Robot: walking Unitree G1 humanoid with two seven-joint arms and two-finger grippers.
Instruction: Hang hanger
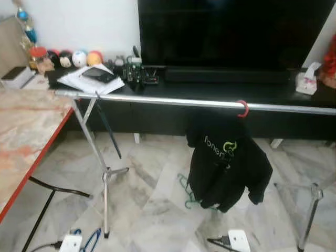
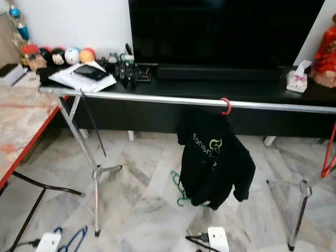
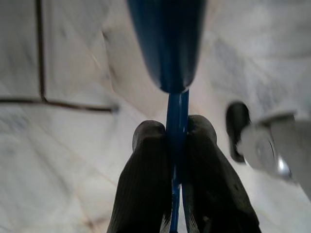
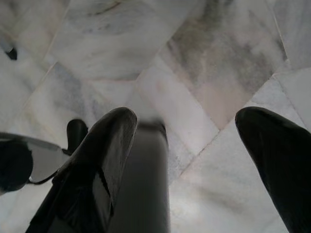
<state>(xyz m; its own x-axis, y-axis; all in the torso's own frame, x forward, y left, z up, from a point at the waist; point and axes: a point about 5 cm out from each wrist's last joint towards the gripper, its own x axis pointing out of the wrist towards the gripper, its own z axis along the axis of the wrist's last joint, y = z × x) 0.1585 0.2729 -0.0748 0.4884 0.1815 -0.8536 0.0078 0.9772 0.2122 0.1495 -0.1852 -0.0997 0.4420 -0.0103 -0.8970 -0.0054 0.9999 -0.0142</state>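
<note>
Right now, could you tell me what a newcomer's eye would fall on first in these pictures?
First, the black hoodie with green lettering, hanging by a red hanger hook from the silver rail that crosses in front of the big dark TV. Next, in the left wrist view, the left gripper has its fingers shut on a blue hanger above the marble floor.

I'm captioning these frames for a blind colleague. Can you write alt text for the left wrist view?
The left gripper is shut on a blue hanger, its thin bar pinched between the two black fingers. A broader blue part of the hanger sits blurred beyond the fingertips, over a pale marble floor.
</note>
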